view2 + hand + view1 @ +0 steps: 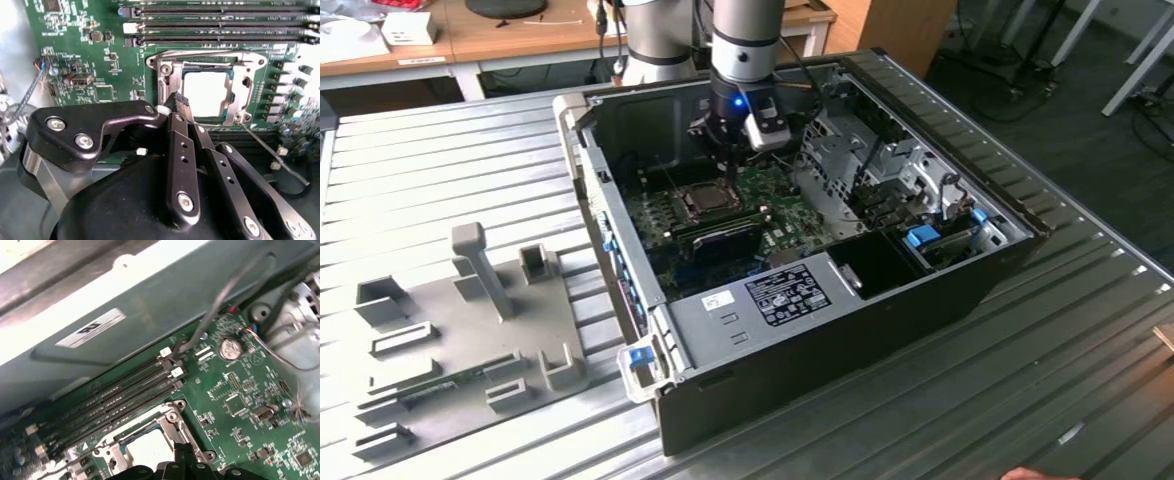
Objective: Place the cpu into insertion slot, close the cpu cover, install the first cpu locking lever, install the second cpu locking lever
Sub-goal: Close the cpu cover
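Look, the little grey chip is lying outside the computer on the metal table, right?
No. The cpu is not out on the table: it sits in the insertion slot on the green circuit board, inside the computer. The second wrist view shows it, with the end effector close beside it.

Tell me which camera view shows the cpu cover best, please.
The second wrist view: the cpu cover lies over the cpu, most of its silver frame seen close. The first wrist view shows part of it, beside the gripper. The exterior view shows it small, under the arm.
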